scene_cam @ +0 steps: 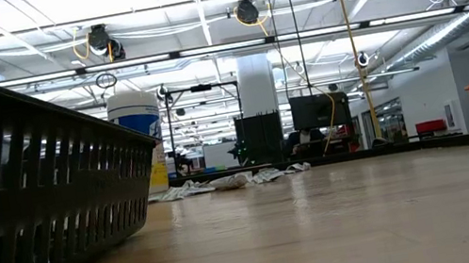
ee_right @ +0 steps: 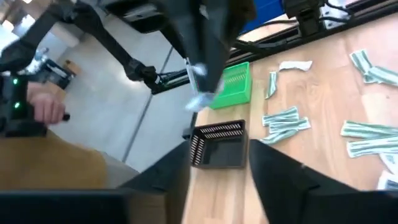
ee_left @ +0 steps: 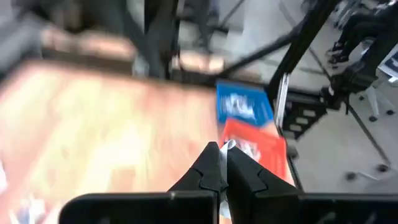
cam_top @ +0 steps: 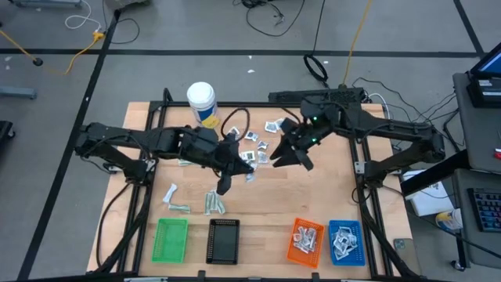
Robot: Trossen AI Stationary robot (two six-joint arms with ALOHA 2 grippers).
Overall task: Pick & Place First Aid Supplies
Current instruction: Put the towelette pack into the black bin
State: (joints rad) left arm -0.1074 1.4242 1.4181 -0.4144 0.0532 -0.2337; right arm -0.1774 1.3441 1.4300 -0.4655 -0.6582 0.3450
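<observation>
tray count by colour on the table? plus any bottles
Green tray: 1
Black tray: 1
Orange tray: 1
Blue tray: 1
White bottle with yellow label: 1
Total: 5 (4 trays, 1 bottle)

Left end effector (ee_left: 222,160) pinching packet (ee_left: 227,147)
</observation>
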